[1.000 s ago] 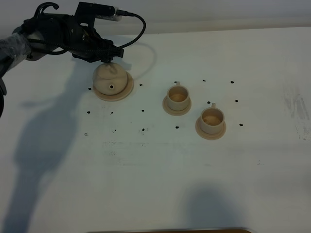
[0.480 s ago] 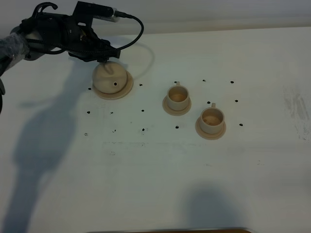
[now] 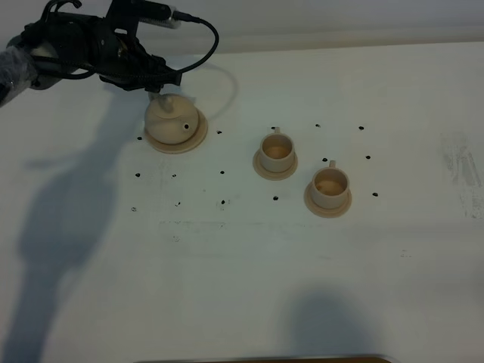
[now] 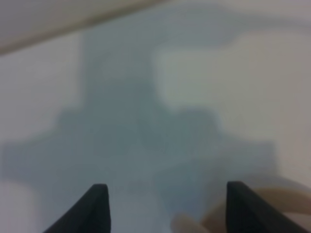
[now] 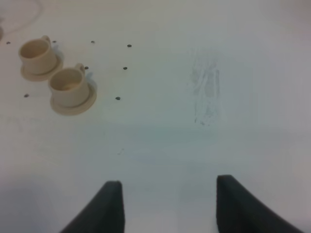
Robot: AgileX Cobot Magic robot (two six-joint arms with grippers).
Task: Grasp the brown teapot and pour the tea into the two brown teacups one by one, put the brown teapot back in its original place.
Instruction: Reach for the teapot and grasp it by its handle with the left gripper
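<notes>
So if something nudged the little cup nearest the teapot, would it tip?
The cup looks squat and straight-sided, so it would probably slide rather than tip. It seems to be empty, so nothing would slosh. Its saucer might shift too.

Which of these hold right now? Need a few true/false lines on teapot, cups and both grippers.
1. The brown teapot sits on its saucer. True.
2. The left gripper is shut on the teapot's handle. False: its jaws stand open, nothing clamped.
3. The left teacup and right teacup both stand upright. True.
4. The right gripper holds a teacup. False: it is open and empty.
</notes>
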